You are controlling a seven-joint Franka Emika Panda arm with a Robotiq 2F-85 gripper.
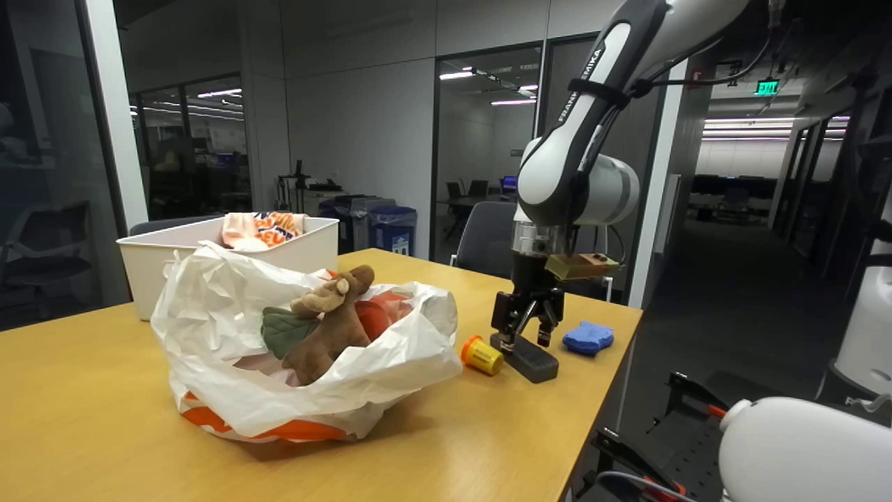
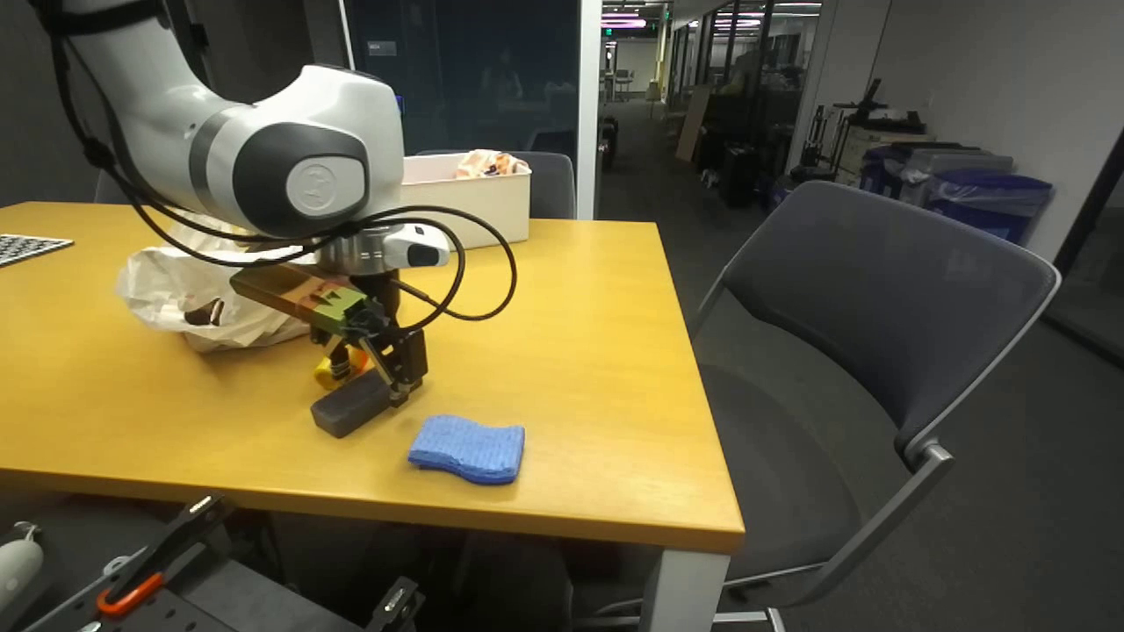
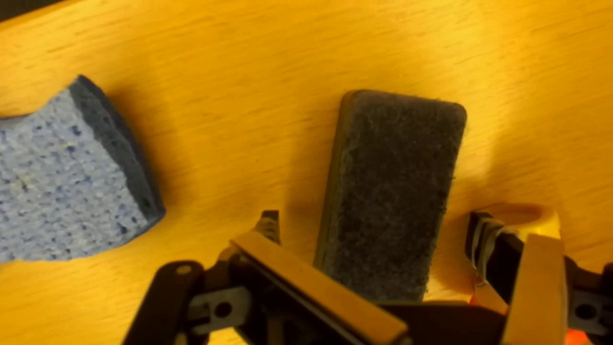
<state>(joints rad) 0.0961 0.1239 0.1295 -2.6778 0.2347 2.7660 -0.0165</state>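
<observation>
A dark grey felt block (image 3: pixel 397 182), like a board eraser, lies flat on the table. My gripper (image 3: pixel 374 228) stands open over it, one finger past each long side, with gaps visible between fingers and block in the wrist view. In both exterior views the gripper (image 1: pixel 526 341) points down, low over the block (image 1: pixel 535 364). Close beside the block lies a small yellow tub (image 1: pixel 482 356) with an orange lid, tipped on its side; in the wrist view a finger partly hides the tub (image 3: pixel 546 221). On the opposite side sits a blue sponge (image 3: pixel 62 187).
A white plastic bag (image 1: pixel 216 314) holding a brown plush moose (image 1: pixel 324 348) and other soft things stands on the table (image 1: pixel 446 453). Behind it is a white bin (image 1: pixel 317 244) with a printed cloth (image 1: pixel 268 230). A grey chair (image 2: pixel 878 290) stands by the table edge.
</observation>
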